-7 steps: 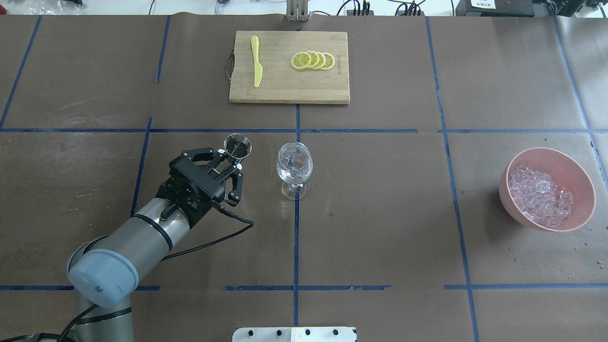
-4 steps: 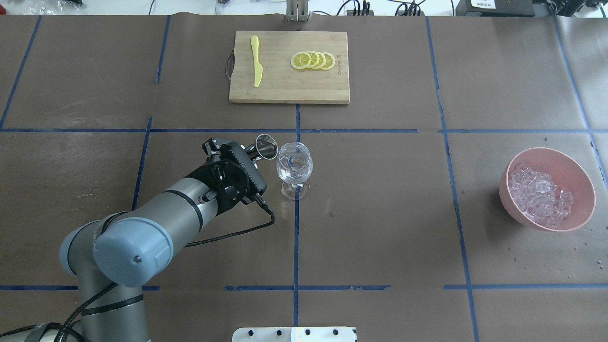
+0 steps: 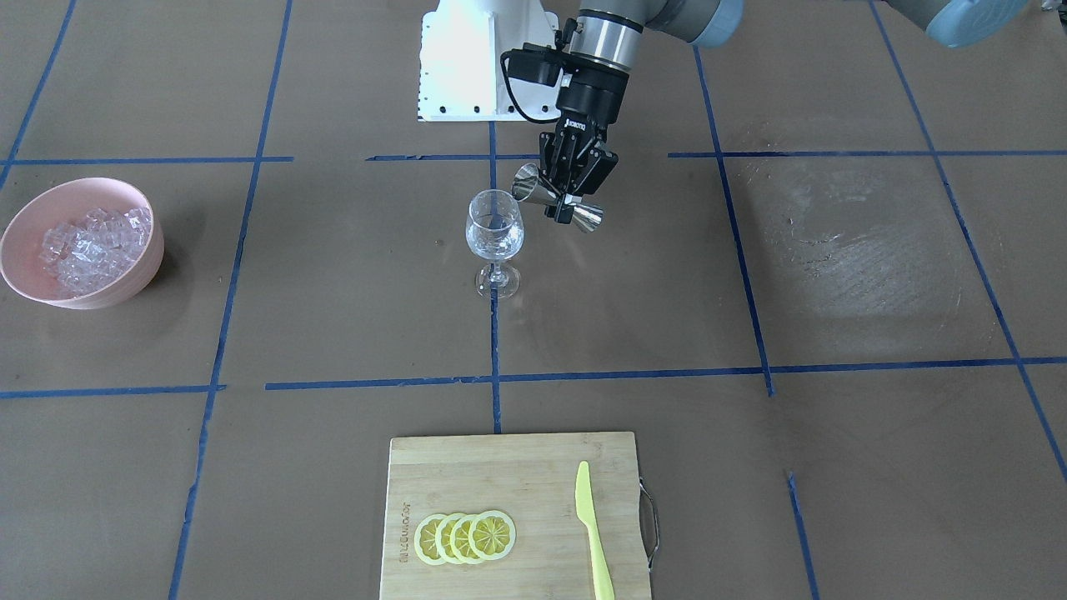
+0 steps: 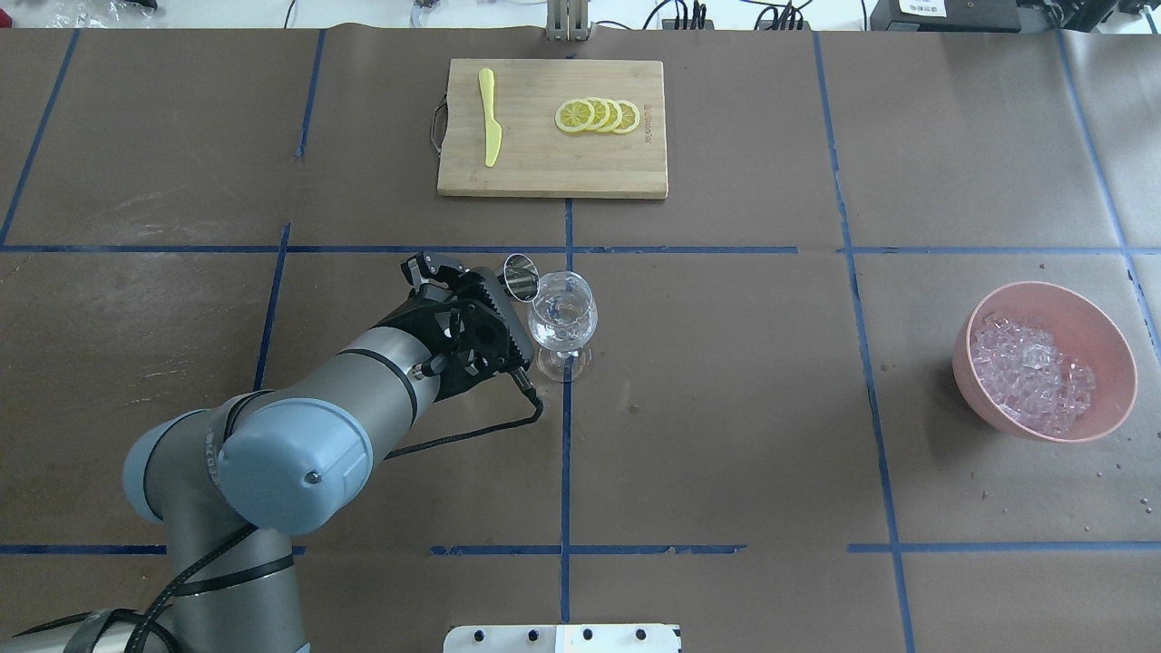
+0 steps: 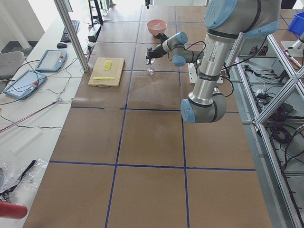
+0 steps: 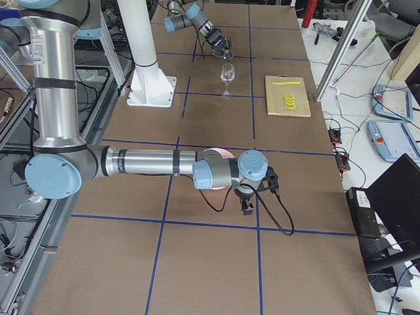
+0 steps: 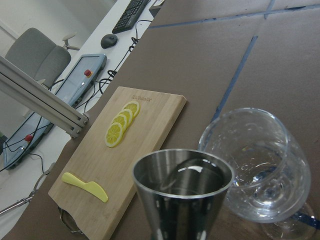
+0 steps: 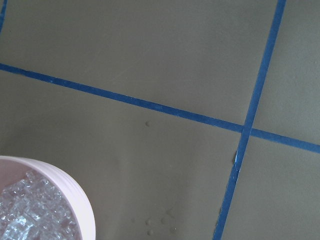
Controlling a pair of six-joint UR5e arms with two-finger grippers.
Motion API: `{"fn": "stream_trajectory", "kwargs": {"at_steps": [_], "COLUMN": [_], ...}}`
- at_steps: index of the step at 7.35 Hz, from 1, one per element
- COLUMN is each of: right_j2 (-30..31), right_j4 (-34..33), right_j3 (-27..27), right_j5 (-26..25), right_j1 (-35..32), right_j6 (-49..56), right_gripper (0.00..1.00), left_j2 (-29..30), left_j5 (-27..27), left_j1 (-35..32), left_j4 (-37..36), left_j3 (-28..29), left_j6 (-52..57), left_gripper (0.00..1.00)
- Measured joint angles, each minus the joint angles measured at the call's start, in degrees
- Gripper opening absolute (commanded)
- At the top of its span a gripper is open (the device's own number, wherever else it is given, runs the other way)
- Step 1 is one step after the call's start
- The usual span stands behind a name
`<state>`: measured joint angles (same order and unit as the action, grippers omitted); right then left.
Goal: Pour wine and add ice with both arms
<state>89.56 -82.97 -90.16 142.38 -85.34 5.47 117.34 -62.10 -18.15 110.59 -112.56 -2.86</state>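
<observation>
My left gripper [image 3: 563, 198] is shut on the waist of a steel double-ended jigger [image 3: 557, 206]. It holds the jigger tilted, mouth [image 4: 520, 277] at the near-left rim of the stemmed glass [image 4: 562, 313]. The glass stands upright on the centre tape line. The left wrist view shows the jigger cup [image 7: 182, 192] just beside the glass bowl [image 7: 255, 170]. I cannot make out the clear wine for certain. The ice [image 4: 1029, 367] is heaped in a pink bowl [image 4: 989, 413] at the far right. My right gripper [image 6: 248, 207] hangs by that bowl; I cannot tell whether it is open or shut.
A wooden cutting board [image 4: 551, 172] lies at the far middle with lemon slices [image 4: 599, 116] and a yellow knife [image 4: 490, 118]. Blue tape lines cross the brown table cover. The robot's white base [image 3: 467, 58] is at the near edge.
My left arm has moved a little closer to the glass. The jigger has turned from upright to tilted, and its mouth now meets the glass rim.
</observation>
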Motion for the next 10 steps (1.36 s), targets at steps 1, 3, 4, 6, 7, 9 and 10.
{"fn": "stream_trajectory", "kwargs": {"at_steps": [1,3,4,6,7,9,10], "right_j2": [0.0,0.0,0.0,0.0,0.0,0.03,0.06], "right_j4": [0.0,0.0,0.0,0.0,0.0,0.0,0.0], "right_j3": [0.04,0.06,0.06,-0.01,-0.04,-0.09,-0.1], "right_j5": [0.0,0.0,0.0,0.0,0.02,0.08,0.09], "right_j1": [0.08,0.15,0.17,0.17,0.17,0.18,0.17], "right_j6": [0.02,-0.01,-0.02,-0.02,-0.02,-0.08,-0.08], "right_gripper": [1.0,1.0,1.0,1.0,1.0,1.0,1.0], "left_j2": [0.98,2.03,2.29,3.95,4.95,6.27,7.67], "left_j5": [0.1,0.22,0.27,0.32,0.39,1.8,3.11], "left_j1": [-0.2,-0.58,-0.62,-0.65,-0.64,-0.58,-0.58], "left_j4": [-1.94,-3.49,-4.26,-7.93,-9.73,-12.57,-15.36], "left_j3": [0.03,0.17,0.22,0.27,0.45,1.03,1.15], "left_j6": [3.05,6.64,7.25,9.37,10.89,16.12,19.84], "left_gripper": [0.0,0.0,0.0,0.0,0.0,0.0,0.0]}}
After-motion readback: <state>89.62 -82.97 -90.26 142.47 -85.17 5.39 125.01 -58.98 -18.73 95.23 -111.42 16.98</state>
